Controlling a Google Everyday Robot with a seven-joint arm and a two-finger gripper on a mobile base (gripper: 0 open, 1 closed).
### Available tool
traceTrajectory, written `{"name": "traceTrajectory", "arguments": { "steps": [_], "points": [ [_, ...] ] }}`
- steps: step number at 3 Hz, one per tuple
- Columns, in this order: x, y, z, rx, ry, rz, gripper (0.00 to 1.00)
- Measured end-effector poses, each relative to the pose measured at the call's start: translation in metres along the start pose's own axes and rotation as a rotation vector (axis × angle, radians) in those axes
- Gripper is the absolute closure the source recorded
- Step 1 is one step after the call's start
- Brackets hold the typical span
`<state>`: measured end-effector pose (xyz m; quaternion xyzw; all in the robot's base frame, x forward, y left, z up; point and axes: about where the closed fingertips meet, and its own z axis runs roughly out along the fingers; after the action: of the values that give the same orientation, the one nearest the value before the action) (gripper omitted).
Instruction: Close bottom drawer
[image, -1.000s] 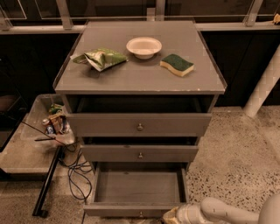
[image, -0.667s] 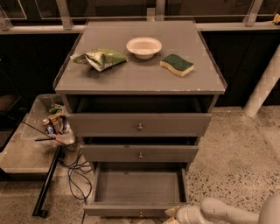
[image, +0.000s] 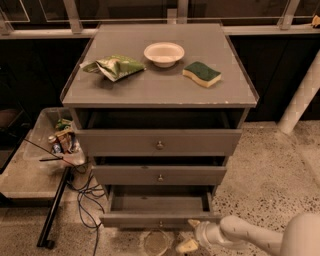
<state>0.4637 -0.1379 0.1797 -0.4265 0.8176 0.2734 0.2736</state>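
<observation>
Bottom drawer (image: 150, 204) open, pincer (image: 191, 234) before its front, arm (image: 260, 239) cut off.

A lab-like indoor test space is suggested: a speckled polished floor (image: 260, 165) is seen at lower right, a white pillar (image: 302, 95) at the right edge, a metal railing (image: 75, 17) along the top, and loose cables (image: 85, 195) beside a low table (image: 25, 180) at lower left. The gripper (image: 191, 234) is seen at bottom centre, before a grey cabinet (image: 160, 85) of 3 drawers.

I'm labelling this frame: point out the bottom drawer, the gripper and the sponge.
bottom drawer (image: 135, 219): camera view, front panel.
gripper (image: 190, 234): camera view, between fingertips, before drawer front.
sponge (image: 201, 73): camera view, green top.
</observation>
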Motion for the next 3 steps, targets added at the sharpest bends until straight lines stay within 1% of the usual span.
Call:
{"name": "traceTrajectory", "arguments": {
  "steps": [1,2,3],
  "points": [
    [-0.036,-0.016,0.022,0.004,-0.004,-0.073,0.42],
    [-0.060,-0.045,0.026,0.065,0.004,-0.121,0.64],
    [-0.061,-0.046,0.027,0.070,0.004,-0.123,0.64]
  ]
}}
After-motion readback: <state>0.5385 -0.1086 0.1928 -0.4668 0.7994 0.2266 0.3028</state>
